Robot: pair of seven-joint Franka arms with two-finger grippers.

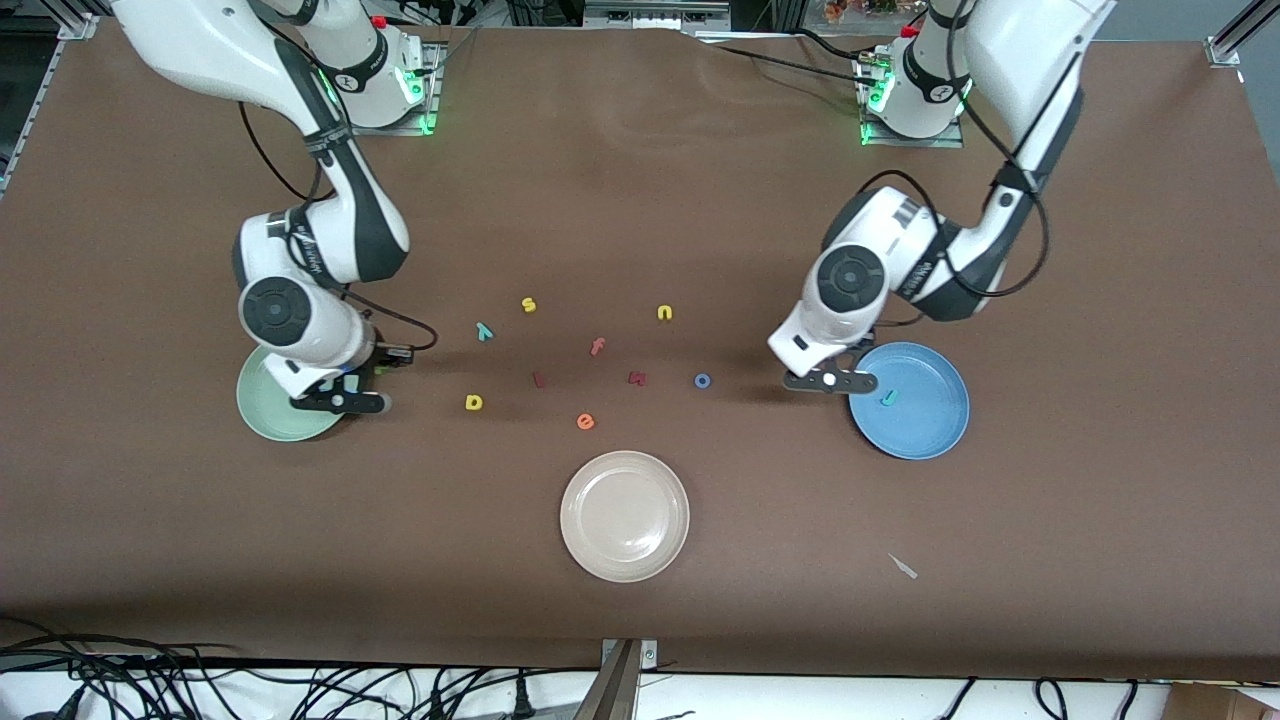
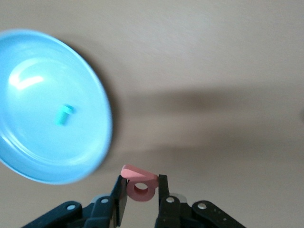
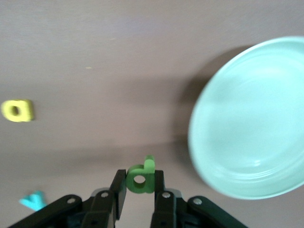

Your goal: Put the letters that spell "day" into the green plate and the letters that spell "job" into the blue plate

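Nearest the front camera lies a cream-white plate (image 1: 624, 516), close to the bench's front edge and about midway between its two ends. Farther from the camera a loose scatter of small letters sits mid-bench: an orange e (image 1: 585, 422), a yellow a (image 1: 474, 402), a blue o (image 1: 702, 380), an orange-red f (image 1: 597, 347), a teal y (image 1: 484, 331), a yellow s (image 1: 528, 305) and a yellow n (image 1: 664, 313), all apart from one another. Two small dark red pieces (image 1: 637, 378) lie among them, their shapes too small to read. The green plate (image 1: 272, 412) rests toward the right arm's end of the bench, and the right gripper (image 3: 139, 190) hangs over the bench just beside the plate's rim, clenched on the dark green d (image 3: 140, 177), which stands upright between the fingers. The blue plate (image 1: 925, 410) rests toward the left arm's end, with the teal j (image 1: 889, 397) lying inside it near the middle. The left gripper (image 2: 142, 192) hangs over the bench just beside that plate's rim, grasping the pinkish-red b (image 2: 140, 184) between its two fingers. A small pale scrap (image 1: 903, 566) lies near the front edge, nearer the camera than the blue plate.
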